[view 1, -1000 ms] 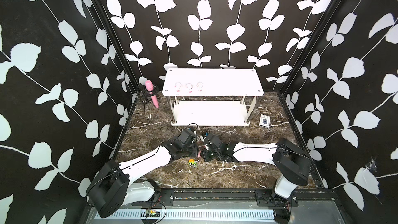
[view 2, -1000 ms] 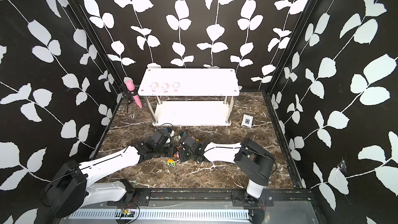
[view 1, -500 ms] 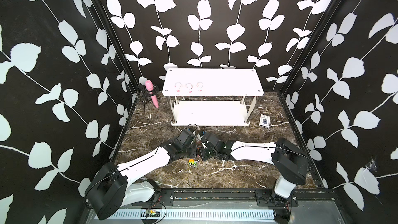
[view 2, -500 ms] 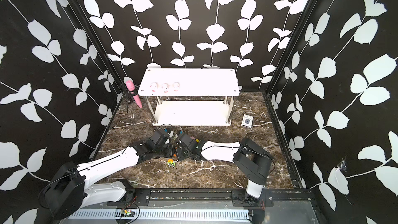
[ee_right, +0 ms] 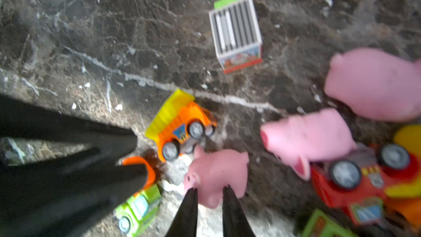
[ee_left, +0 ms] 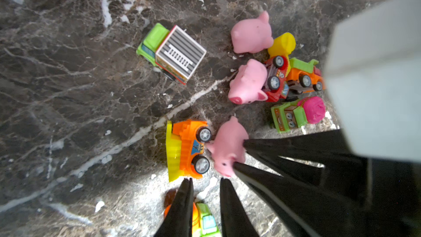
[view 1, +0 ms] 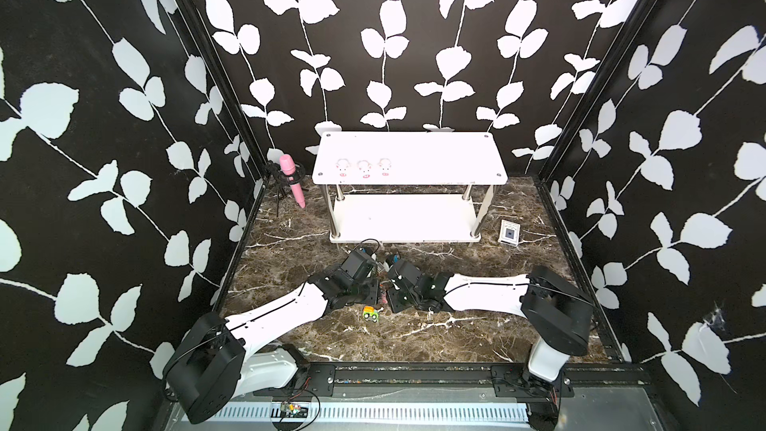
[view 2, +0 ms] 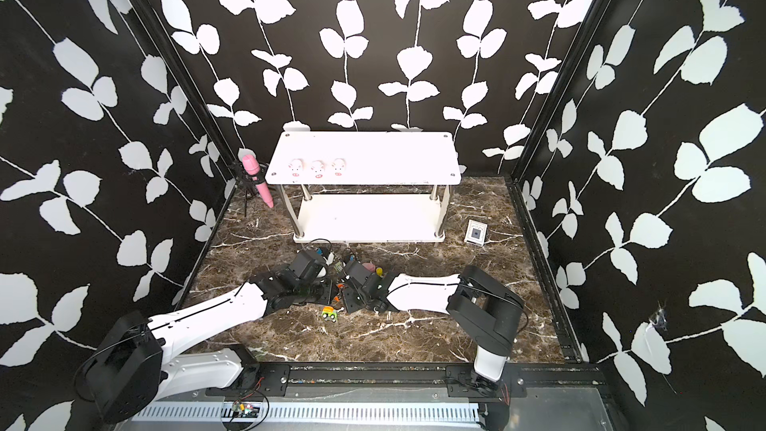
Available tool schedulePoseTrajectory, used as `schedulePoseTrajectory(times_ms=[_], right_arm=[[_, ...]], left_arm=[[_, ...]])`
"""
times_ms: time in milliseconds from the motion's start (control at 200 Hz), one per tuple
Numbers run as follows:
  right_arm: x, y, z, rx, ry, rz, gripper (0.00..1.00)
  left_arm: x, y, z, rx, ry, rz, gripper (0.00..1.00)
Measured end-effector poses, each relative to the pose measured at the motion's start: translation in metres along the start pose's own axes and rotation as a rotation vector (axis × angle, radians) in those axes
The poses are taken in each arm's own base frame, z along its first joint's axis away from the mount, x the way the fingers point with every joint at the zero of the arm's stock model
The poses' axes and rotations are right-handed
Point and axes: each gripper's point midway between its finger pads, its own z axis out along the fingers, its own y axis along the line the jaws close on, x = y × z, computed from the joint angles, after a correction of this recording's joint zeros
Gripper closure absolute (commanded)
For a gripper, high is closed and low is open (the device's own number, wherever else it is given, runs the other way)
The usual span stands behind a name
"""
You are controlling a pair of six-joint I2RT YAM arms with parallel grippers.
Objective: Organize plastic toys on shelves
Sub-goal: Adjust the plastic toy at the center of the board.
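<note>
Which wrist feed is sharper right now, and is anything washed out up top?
Left wrist view: crisp on the pig; right wrist view: soft all over, nearest toys smeared; in both top views: the shelf top glares white, its three pigs look faint.

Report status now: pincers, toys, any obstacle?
Left pincer ajar, empty. Right pincer tips at floor pig, grip unclear. Three pigs on top shelf. Orange dump truck crowds that pig.
</note>
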Motion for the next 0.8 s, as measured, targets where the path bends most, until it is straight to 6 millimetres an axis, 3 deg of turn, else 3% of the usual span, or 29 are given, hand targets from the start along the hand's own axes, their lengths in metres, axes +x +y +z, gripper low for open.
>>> schedulePoseTrajectory(times_ms=[275, 800], right_arm=[[0.030, -0.031, -0.005, 0.110, 0.066, -0.008, 0.76], [0.026, -0.030, -0.007, 0.114, 0.049, -0.004, 0.78]], left_arm=[[0.013, -0.008, 0.018, 0.052, 0.085, 0.011, 0.77], [0.005, -0.019, 0.029, 0.077, 0.102, 0.015, 0.88]])
